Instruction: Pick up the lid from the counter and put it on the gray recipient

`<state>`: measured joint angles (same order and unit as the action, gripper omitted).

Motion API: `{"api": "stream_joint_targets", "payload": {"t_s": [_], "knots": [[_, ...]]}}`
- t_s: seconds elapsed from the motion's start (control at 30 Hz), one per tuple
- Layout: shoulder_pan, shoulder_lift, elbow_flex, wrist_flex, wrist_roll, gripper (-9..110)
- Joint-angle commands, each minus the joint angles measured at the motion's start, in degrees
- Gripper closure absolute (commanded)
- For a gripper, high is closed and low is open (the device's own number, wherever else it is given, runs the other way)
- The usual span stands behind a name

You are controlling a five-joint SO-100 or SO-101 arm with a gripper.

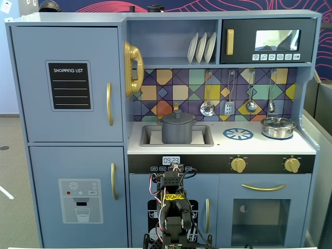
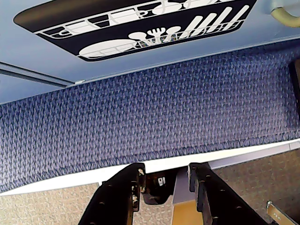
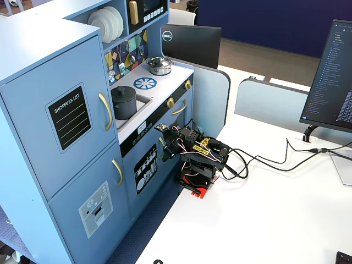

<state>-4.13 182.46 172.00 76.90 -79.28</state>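
Arm [image 3: 198,159] folded low, pincer [image 2: 164,180] empty, jaws slightly parted, pointing down

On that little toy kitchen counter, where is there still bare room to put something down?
Not much. The sink is filled by the gray pot, its lid already on. Bare counter runs along the front edge, and in a small patch between the burner print and the silver pot. The right end is crowded.

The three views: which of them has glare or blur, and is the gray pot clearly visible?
In a fixed view, the gray pot is sharp in even light, while the microwave window reflects brightly. In another fixed view, daylight washes out the white table. In the wrist view, the gripper is dark and slightly soft.
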Motion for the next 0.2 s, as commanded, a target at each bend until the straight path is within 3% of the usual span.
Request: {"api": "stream_joint_targets", "payload": {"t_s": [0.0, 0.17], "knots": [[-0.4, -0.4, 0.0, 9.3, 2.5, 99], [-0.4, -0.4, 0.0, 9.3, 2.5, 99]]}}
